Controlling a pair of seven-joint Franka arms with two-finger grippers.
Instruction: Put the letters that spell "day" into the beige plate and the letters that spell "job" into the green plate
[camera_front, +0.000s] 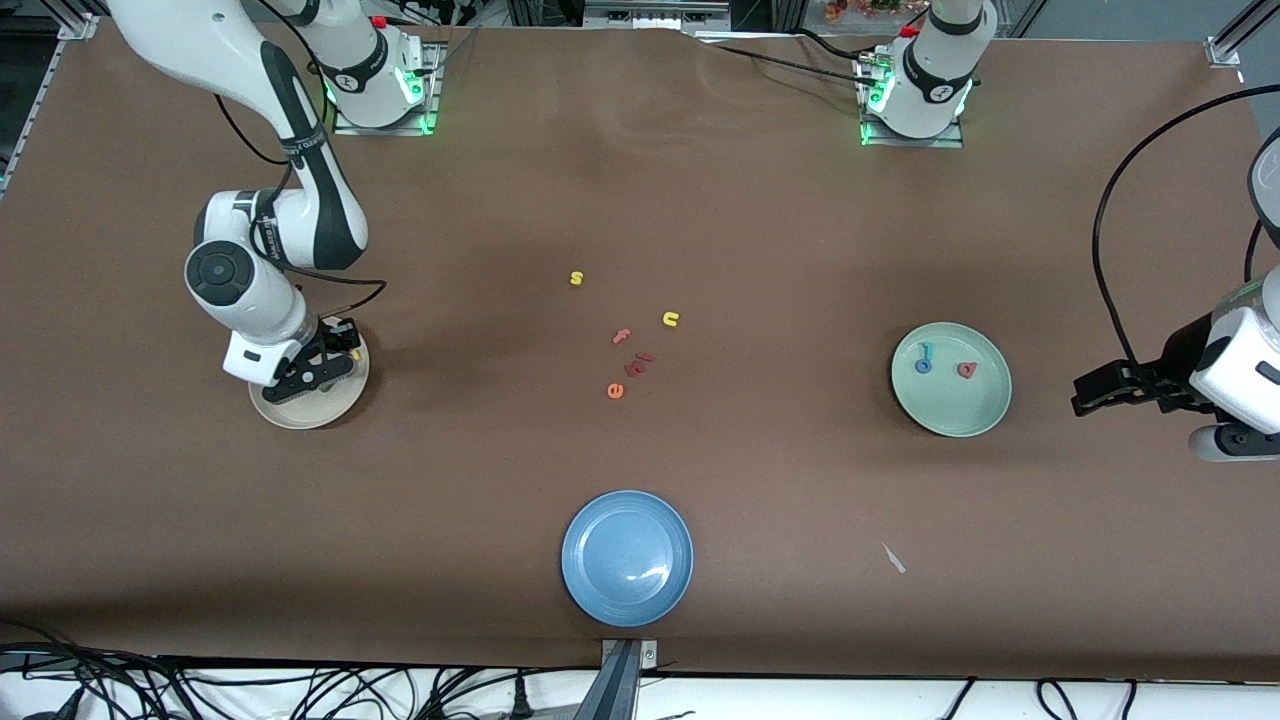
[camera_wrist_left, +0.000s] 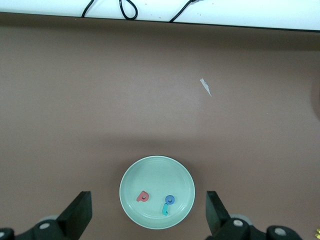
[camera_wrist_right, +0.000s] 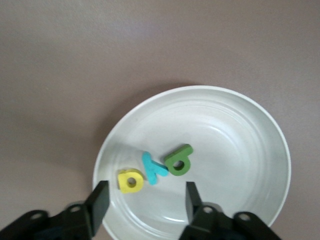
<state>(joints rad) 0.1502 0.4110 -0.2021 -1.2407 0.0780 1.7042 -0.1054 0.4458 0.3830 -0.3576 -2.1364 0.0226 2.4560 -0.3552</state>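
Over beige plate (camera_wrist_right: 260, 150): right tool (camera_wrist_right: 145, 200) open, yellow letter (camera_wrist_right: 130, 181) released; risk of snagging when lifting. Left tool (camera_wrist_left: 149, 212) open, waiting.

In the front view, the right gripper (camera_front: 318, 368) covers most of the beige plate (camera_front: 300, 412) at middle left, hiding the letters inside; the left arm (camera_front: 1215, 375) is cut off at the frame's right edge.

The bench (camera_front: 640, 480) wears a matt brown cloth, faintly rippled near the arms' bases. The beige plate (camera_wrist_right: 240, 150) looks smooth and glossy, with soft highlights in its bowl; the green plate (camera_wrist_left: 150, 175) has a duller satin sheen. The blue plate (camera_front: 627, 558) gleams. The letters in the beige plate, yellow (camera_wrist_right: 130, 181), teal (camera_wrist_right: 154, 169) and olive-green (camera_wrist_right: 179, 160), look like matt foam.
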